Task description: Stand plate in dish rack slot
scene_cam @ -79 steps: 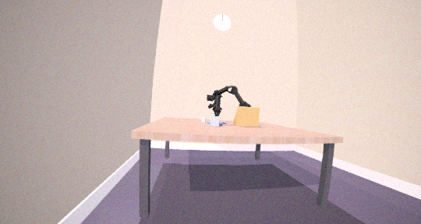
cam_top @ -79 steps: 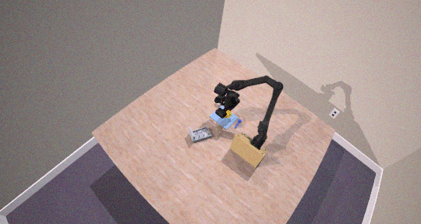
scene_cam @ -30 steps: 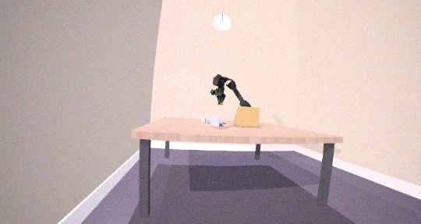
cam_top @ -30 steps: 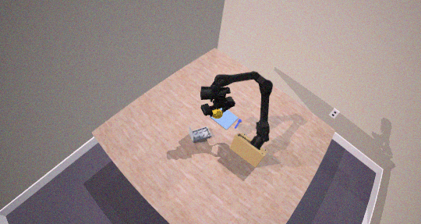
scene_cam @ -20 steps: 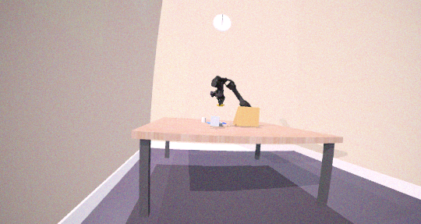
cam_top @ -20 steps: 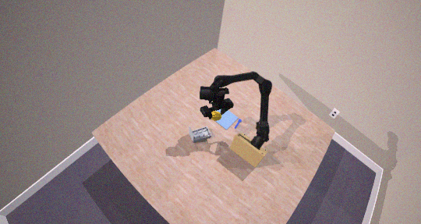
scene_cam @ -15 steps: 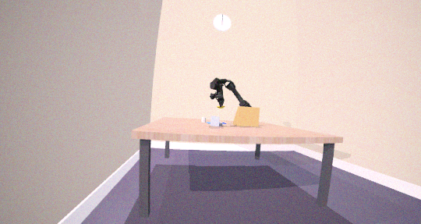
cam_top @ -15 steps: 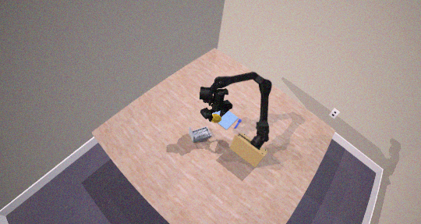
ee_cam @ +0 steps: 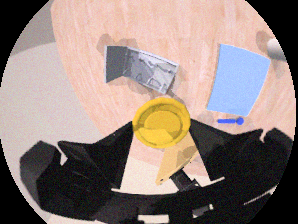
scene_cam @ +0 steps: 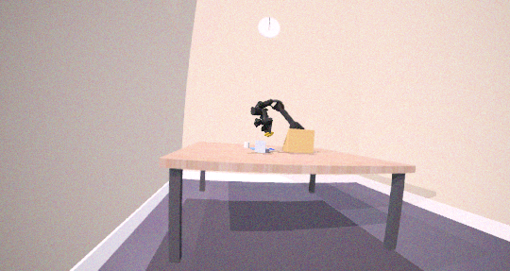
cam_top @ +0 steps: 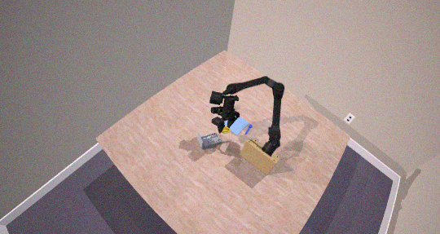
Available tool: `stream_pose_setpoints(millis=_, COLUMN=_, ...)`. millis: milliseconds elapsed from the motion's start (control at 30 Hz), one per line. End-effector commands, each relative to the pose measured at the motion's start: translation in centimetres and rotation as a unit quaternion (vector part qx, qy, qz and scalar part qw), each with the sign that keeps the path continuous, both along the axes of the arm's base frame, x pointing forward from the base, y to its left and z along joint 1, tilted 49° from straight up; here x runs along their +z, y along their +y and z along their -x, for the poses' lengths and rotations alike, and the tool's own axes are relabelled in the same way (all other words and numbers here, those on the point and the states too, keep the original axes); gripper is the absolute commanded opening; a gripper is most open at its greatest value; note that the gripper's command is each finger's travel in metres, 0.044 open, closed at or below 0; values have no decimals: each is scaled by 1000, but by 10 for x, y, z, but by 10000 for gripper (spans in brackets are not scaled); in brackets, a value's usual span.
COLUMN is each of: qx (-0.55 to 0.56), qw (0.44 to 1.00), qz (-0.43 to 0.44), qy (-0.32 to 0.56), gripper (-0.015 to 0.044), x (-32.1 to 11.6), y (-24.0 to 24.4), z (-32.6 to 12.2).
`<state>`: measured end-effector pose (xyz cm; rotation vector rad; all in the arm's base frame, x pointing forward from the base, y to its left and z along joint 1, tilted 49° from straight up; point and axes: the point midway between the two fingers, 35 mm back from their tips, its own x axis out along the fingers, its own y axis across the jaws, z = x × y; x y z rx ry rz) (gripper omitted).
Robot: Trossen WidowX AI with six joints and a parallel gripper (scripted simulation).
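And here the gripper (cam_top: 226, 126) (scene_cam: 268, 132) (ee_cam: 162, 121) is holding the yellow plate (cam_top: 226, 130) (scene_cam: 268, 134) (ee_cam: 160, 122), its two black fingers pressing in from opposite sides of the rim! The plate is hanging in the air above the table (cam_top: 163, 129) (scene_cam: 283, 167) (ee_cam: 190, 25), and the exterior view is showing daylight between it and the rack (cam_top: 209, 140) (scene_cam: 260, 146) (ee_cam: 150, 70). So the plate isn't standing in a slot; it's riding up in the fingers, the wrist camera looking onto its round face.

The grey rack is sitting on the table near the plate in the top view, with a tall panel rising at one end. The arm (cam_top: 277, 108) (scene_cam: 289, 116) is arching up from the tan block (cam_top: 259, 156) (scene_cam: 299, 141) (ee_cam: 175, 162), reaching over and pointing its gripper down toward the tabletop.

Over on the other side of the plate from the rack, the light-blue sheet (cam_top: 239, 125) (ee_cam: 238, 80) is lying flat, with the small dark-blue piece (cam_top: 249, 129) (ee_cam: 230, 121) resting near its edge. A white cylinder (scene_cam: 246, 144) (ee_cam: 276, 49) is standing near the sheet's far corner, partly cut off by the edge of the wrist view. Up on the wall, a pale round disc (scene_cam: 269, 27) is hanging high above all the action.
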<state>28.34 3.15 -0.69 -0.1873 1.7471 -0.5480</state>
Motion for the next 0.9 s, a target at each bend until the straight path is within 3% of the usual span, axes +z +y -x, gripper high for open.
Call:
stream_pose_setpoints(millis=0, qx=26, qw=998, qz=-52, qy=14, gripper=0, x=-7, y=-4, z=3)
stream_pose_setpoints(millis=867, qx=227, qw=927, qz=-299, qy=-18, gripper=0, x=-38, y=-29, z=5)
